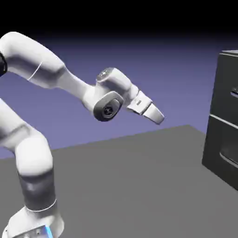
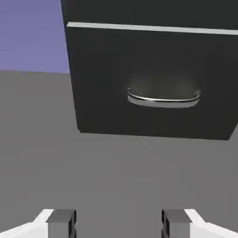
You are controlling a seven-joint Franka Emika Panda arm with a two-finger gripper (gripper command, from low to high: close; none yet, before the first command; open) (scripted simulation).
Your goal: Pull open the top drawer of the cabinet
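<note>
The dark cabinet (image 1: 213, 139) stands at the exterior view's right edge, partly cut off. Its top drawer (image 1: 226, 81) is the upper dark panel, and a bit of pale handle (image 1: 234, 94) shows at the picture's edge. The drawer front sits flush with the panel below. My gripper (image 1: 159, 118) hangs in the air well to the left of the cabinet, pointing down toward it. In the hand view the gripper (image 2: 118, 223) is open with nothing between its grey fingertips (image 2: 60, 219). That view faces the lowest panel with its curved handle (image 2: 163, 98); only a strip of the top drawer (image 2: 148, 11) shows above the pale seam.
A grey table (image 1: 130, 186) stretches between my arm's base and the cabinet. The white arm arches from the lower left of the exterior view. A blue-violet backdrop lies behind.
</note>
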